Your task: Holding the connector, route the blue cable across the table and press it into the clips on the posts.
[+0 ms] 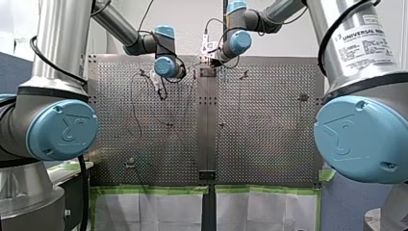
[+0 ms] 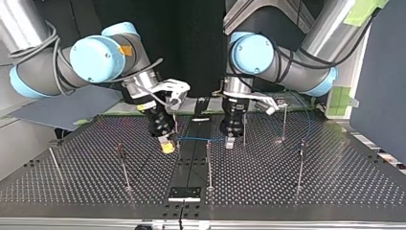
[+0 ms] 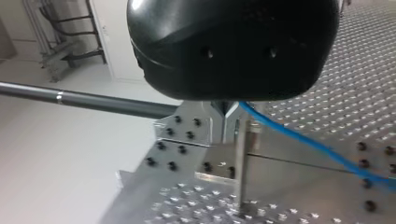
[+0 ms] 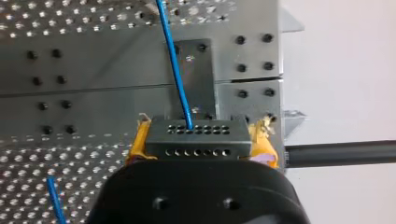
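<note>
Right wrist view: my right gripper [image 4: 200, 133] is clamped on the grey connector [image 4: 196, 140], with a yellow pad [image 4: 138, 142] on each side of it. The blue cable [image 4: 175, 70] leaves the connector's face and runs straight ahead of the gripper over the perforated desk [image 4: 70, 28].

Top view: the cable spans from my right gripper across to my left gripper [image 2: 230, 142], both low over the desk. A thin post [image 2: 208, 165] stands near, between them.

Left wrist view: the cable emerges under the black gripper body. Cannot tell whether this gripper is gripping it.
</note>
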### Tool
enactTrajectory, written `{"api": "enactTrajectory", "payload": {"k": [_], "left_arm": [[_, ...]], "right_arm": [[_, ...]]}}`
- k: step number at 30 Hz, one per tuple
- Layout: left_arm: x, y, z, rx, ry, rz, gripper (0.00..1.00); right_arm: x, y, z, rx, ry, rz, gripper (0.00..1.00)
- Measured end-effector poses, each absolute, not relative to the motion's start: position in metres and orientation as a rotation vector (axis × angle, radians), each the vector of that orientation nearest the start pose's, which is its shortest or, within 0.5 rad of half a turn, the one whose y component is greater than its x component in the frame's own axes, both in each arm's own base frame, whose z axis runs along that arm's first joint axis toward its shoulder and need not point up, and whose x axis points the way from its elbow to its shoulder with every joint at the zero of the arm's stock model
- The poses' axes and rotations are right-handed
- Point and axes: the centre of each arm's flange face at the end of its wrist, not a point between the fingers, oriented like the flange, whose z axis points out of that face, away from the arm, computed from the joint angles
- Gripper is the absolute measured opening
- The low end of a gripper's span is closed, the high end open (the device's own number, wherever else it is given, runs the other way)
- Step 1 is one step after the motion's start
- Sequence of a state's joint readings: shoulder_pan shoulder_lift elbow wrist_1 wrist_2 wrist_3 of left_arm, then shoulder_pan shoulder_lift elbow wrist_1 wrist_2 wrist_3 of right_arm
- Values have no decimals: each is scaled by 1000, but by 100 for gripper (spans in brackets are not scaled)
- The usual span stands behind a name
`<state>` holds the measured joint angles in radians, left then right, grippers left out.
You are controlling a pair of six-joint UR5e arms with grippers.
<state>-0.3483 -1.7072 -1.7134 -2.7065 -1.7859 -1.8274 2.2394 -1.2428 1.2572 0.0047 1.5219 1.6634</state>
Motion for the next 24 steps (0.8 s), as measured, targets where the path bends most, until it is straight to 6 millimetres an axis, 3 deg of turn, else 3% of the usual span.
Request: {"api": "enactTrajectory", "payload": {"k": [8, 17, 24], "left_arm": [[497, -292, 364, -110, 1435, -343, 2], [517, -285, 383, -110, 1398, -351, 2], [537, -286, 379, -93, 1425, -349, 2]], "right_arm": [[496, -421, 442, 1727, -902, 1741, 0], [493, -431, 441, 1729, -889, 1757, 0], [487, -440, 440, 1718, -903, 1756, 0]]}}
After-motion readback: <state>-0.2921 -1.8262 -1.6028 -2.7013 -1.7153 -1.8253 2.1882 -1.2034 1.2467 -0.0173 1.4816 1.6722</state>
